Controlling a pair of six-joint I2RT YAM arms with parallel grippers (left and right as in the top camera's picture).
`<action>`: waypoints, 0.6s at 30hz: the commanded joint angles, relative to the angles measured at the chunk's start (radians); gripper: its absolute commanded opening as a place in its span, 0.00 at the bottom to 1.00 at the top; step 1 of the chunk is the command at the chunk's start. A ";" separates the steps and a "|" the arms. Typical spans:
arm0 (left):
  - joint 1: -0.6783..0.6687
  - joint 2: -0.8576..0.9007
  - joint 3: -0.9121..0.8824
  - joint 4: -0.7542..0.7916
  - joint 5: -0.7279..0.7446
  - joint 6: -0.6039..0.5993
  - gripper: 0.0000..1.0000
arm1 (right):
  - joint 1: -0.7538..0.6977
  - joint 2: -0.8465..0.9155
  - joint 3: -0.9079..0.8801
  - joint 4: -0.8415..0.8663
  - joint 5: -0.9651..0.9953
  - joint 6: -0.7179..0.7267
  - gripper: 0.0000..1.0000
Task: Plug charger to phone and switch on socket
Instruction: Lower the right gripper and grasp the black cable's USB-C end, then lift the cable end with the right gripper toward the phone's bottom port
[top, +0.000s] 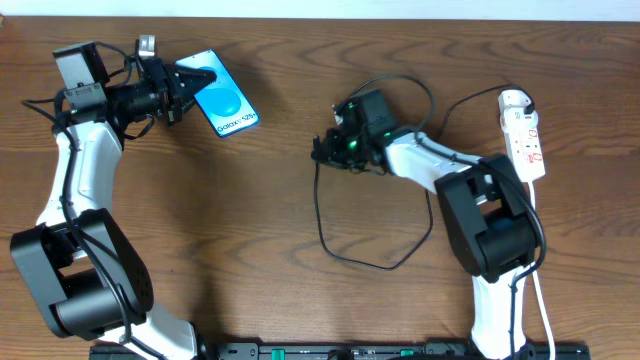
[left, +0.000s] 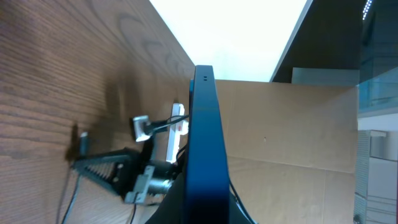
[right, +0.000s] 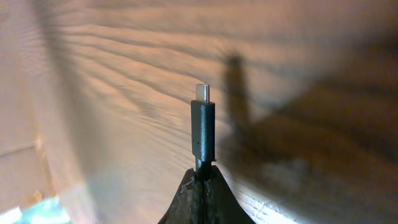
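My left gripper (top: 190, 82) is shut on the phone (top: 224, 96), a slim phone with a bright blue screen, held at the table's back left. In the left wrist view the phone (left: 204, 149) stands edge-on between the fingers. My right gripper (top: 322, 150) is shut on the charger's plug (right: 203, 127), whose metal tip sticks out past the fingertips. The black charger cable (top: 345, 250) loops across the table's middle. The white socket strip (top: 524, 135) with red markings lies at the far right. The right gripper sits well right of the phone.
The right arm's base (top: 432, 350) stands at the front right, with a white cord (top: 540, 290) running down the right side. The left arm's base (top: 225, 350) is at the front left. Bare wood lies between the two grippers.
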 joint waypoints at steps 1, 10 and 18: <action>0.004 -0.004 0.015 0.005 0.021 -0.009 0.08 | -0.050 -0.068 -0.006 0.016 -0.202 -0.166 0.01; -0.029 -0.004 0.015 0.042 0.021 -0.010 0.07 | -0.147 -0.191 -0.006 0.009 -0.616 -0.272 0.01; -0.087 -0.004 0.015 0.255 0.018 -0.143 0.07 | -0.111 -0.264 -0.006 -0.087 -0.605 -0.310 0.01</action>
